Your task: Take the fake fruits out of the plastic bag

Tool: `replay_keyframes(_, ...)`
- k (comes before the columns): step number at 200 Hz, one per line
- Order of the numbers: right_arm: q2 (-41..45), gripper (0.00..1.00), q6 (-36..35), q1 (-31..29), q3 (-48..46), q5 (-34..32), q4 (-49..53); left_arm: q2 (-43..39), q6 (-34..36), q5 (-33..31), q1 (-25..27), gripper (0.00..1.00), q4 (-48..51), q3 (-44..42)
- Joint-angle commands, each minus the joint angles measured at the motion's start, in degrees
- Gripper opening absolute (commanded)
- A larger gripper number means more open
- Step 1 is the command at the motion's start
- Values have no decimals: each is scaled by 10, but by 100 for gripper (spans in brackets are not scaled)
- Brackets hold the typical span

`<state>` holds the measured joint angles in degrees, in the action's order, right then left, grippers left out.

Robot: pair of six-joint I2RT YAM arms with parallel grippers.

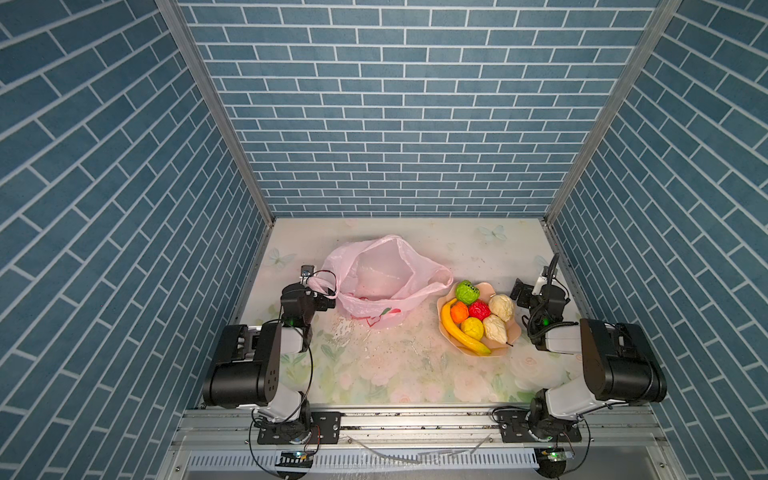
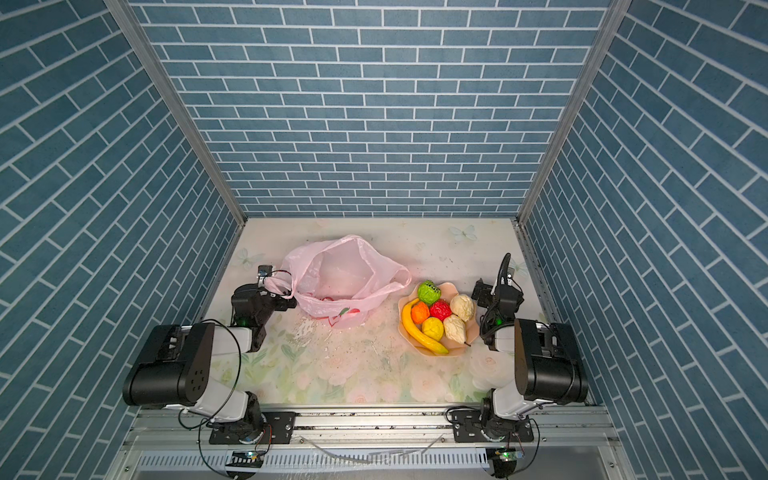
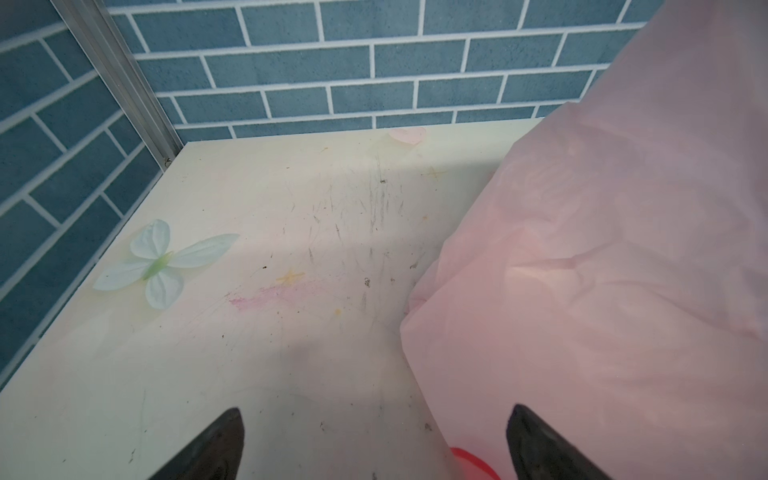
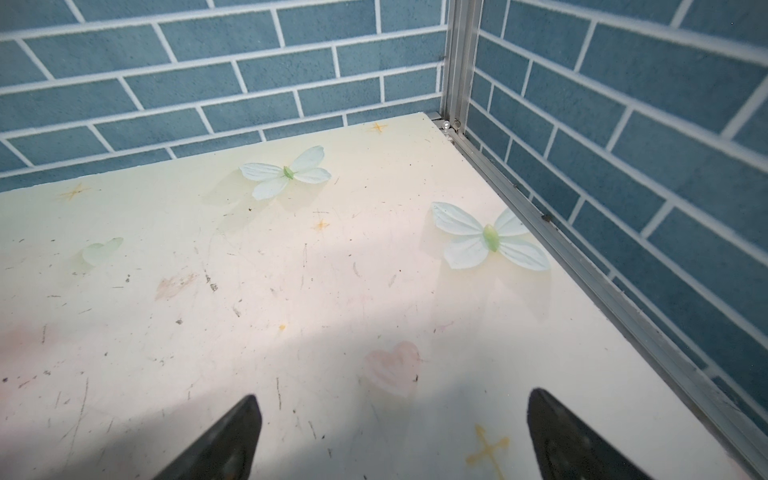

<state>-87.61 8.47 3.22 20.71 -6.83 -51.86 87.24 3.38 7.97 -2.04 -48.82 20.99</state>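
Nearby, fake fruits fill a bowl beside the plastic bag.

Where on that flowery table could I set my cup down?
Biggest bare patch: the near table, in front of the plastic bag and bowl. Another: the far strip along the brick wall. Crowded: bag handle by the bowl; left pincer beside bag, right pincer beside bowl.

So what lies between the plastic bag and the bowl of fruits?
Nothing, there's hardly any gap, seen in both top views. A loop handle of the plastic bag nearly reaches the bowl.
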Motion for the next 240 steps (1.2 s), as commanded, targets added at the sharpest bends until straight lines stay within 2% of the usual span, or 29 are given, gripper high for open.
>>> replay_keyframes(1,-6,99,-27,-4,1,-13,-7,3,5,-14,7,99,-6,11)
replay_keyframes(240,-6,99,-34,-8,6,-4,1,3,6,-16,8,99,-10,10)
